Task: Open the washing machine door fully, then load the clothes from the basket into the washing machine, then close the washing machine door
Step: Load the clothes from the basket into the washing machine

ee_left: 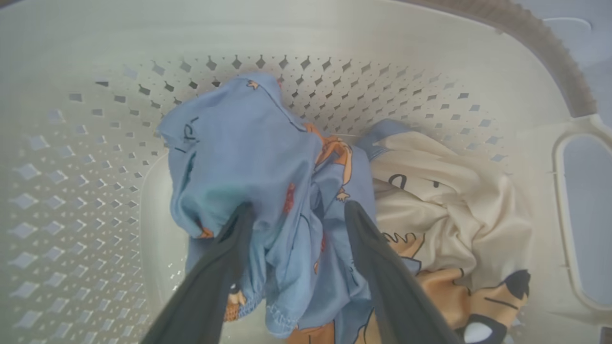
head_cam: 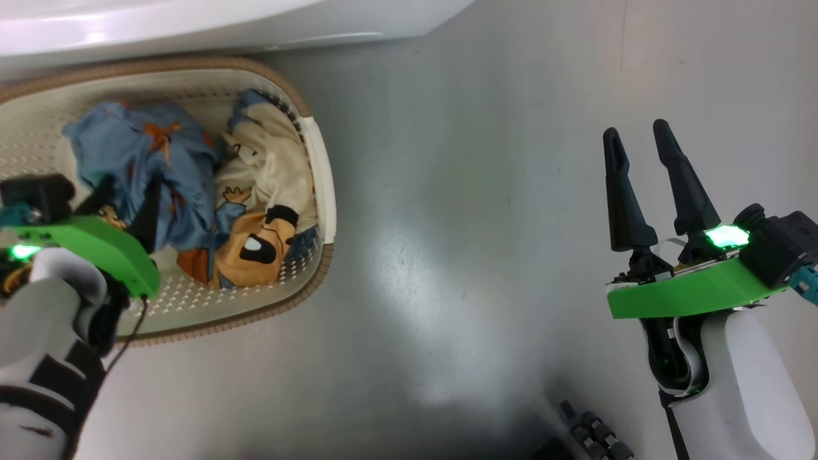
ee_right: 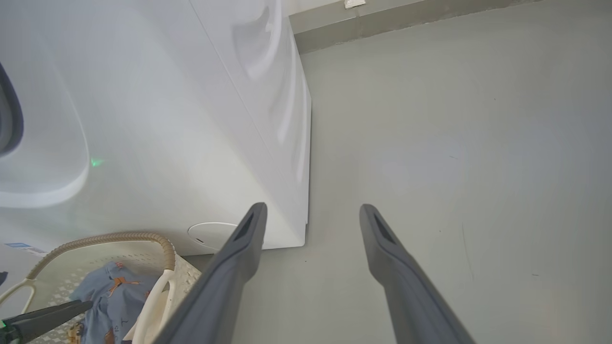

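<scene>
Clothes (ee_left: 248,157) between left gripper (ee_left: 299,206) fingers

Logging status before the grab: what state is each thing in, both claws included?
Left claw: open, fingers either side of the blue garment, not closed on it.
Right claw: open, empty, above the floor.
Basket: upright on the floor, holding both garments.
Blue garment: crumpled, in the basket.
Cream garment: crumpled, beside the blue one.
Washing machine: door state cannot be told.
</scene>
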Motion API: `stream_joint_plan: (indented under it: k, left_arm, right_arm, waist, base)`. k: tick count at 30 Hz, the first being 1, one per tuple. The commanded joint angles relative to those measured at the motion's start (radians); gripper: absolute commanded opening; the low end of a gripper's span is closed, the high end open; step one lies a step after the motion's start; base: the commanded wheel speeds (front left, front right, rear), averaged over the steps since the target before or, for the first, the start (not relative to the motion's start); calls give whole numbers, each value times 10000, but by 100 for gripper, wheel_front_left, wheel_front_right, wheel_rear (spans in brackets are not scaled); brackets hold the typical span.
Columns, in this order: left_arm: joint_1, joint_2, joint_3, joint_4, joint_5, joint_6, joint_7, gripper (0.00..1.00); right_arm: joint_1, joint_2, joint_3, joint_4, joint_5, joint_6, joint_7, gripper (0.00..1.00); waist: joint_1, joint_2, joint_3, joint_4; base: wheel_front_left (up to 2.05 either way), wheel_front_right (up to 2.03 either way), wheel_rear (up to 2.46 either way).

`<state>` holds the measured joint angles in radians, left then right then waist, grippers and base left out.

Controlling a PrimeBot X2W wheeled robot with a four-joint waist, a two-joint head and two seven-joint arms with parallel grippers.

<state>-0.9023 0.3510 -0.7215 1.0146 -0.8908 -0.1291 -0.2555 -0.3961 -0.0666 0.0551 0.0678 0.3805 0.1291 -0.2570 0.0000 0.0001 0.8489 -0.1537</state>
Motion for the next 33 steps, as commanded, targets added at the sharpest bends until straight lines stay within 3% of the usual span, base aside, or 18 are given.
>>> stream_joint_plan:
  k: [1, 18, 19, 20, 21, 22, 33]
  left_arm:
    - [-11, 487, 139, 43, -72, -15, -63, 100]
    - [-1126, 621, -1891, 761, -1262, -15, 233, 100]
    - [-1149, 617, -1990, 758, -1331, -15, 253, 78]
    - [-1177, 624, -2086, 751, -1396, -15, 253, 44]
    - [-1209, 646, -2169, 751, -1467, -15, 250, 18]
    - [-1227, 659, -2248, 724, -1560, -15, 246, 0]
    - [-1075, 512, -2530, 623, -2645, -15, -36, 0]
  right_arm:
    - [94, 68, 263, -260, -48, 16, -48, 100]
    - [-70, 153, 447, -470, -78, 16, -48, 100]
    - [-67, 155, 451, -481, -83, 16, -48, 100]
    - [-61, 156, 456, -491, -87, 16, -48, 100]
    - [-56, 158, 464, -499, -90, 16, -48, 100]
    - [-52, 159, 468, -507, -93, 16, -48, 100]
    - [54, 163, 315, -453, -97, 16, -48, 100]
  waist:
    - [0, -1, 166, -141]
    - [0, -1, 688, -419]
    - [0, -1, 693, -424]
    - [0, -1, 697, -432]
    - [0, -1, 703, -445]
    - [0, -1, 701, -454]
    - [0, -1, 155, -200]
  base:
    - [0, 0, 0]
    - [0, 0, 0]
    - [0, 0, 0]
    - [0, 0, 0]
    - [0, 0, 0]
    - [0, 0, 0]
    - [0, 0, 0]
